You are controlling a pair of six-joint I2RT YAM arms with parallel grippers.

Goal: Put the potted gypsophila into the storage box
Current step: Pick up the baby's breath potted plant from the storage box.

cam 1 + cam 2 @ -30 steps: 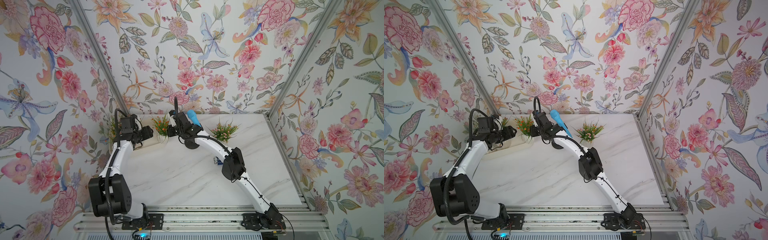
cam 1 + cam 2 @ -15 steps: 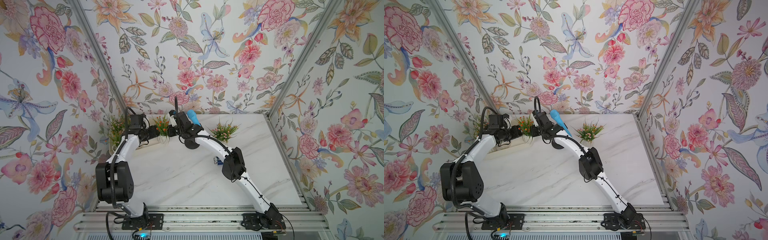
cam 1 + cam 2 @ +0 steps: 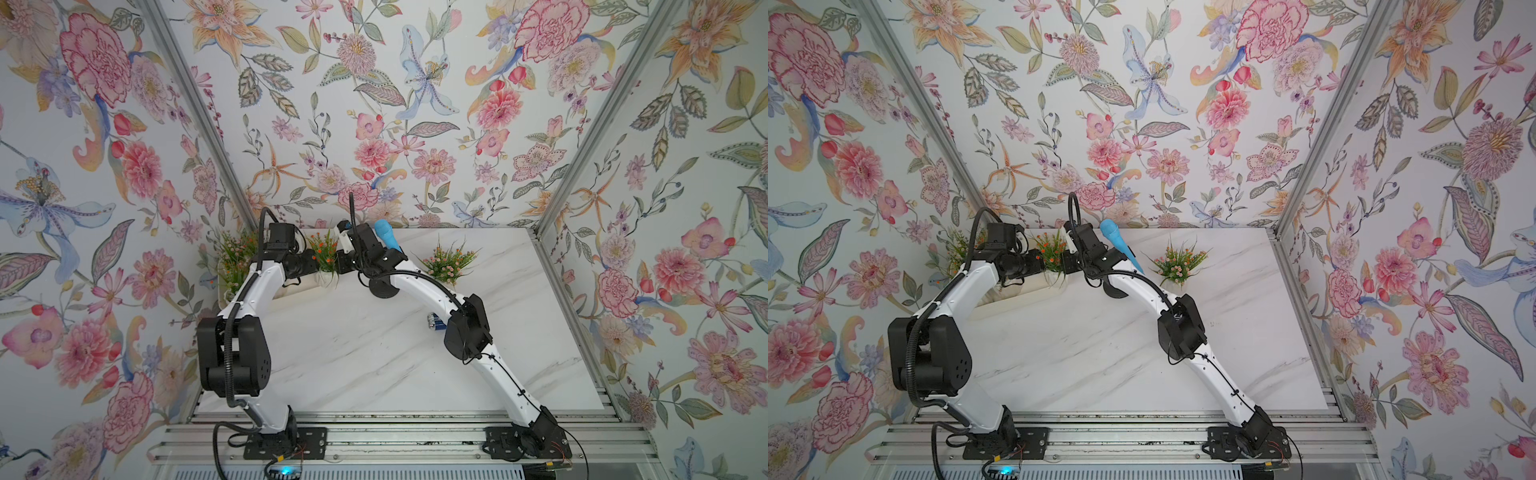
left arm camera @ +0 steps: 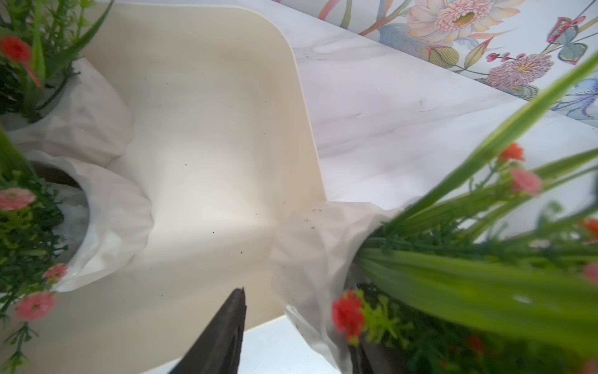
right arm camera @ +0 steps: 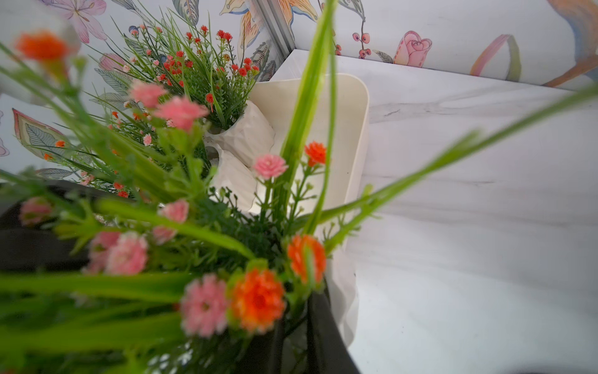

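Observation:
My right gripper [image 3: 338, 262] [image 5: 297, 336] is shut on a potted gypsophila [image 3: 325, 253] [image 3: 1052, 253], holding it by the top of its white pot [image 5: 343, 291] at the right end of the storage box [image 3: 1017, 297] [image 4: 210, 129]. From the other side my left gripper [image 3: 313, 264] [image 4: 297, 323] stands open around that pot [image 4: 314, 246], with a gap showing beside one finger [image 4: 226, 333]. Two potted gypsophila [image 4: 97, 123] [image 4: 113, 220] stand in the box's far end, bushy in a top view [image 3: 235, 253]. Another potted gypsophila [image 3: 451, 259] [image 3: 1177, 259] stands on the table behind the right arm.
A blue microphone-shaped thing [image 3: 384, 237] [image 3: 1115, 235] lies at the back behind the right wrist. A small blue battery [image 3: 434, 322] lies by the right arm's elbow. The flowered walls close in at the back, left and right.
My left arm has swung right from over the box to the held pot, and its jaws have narrowed. The right arm and its plant have stayed put.

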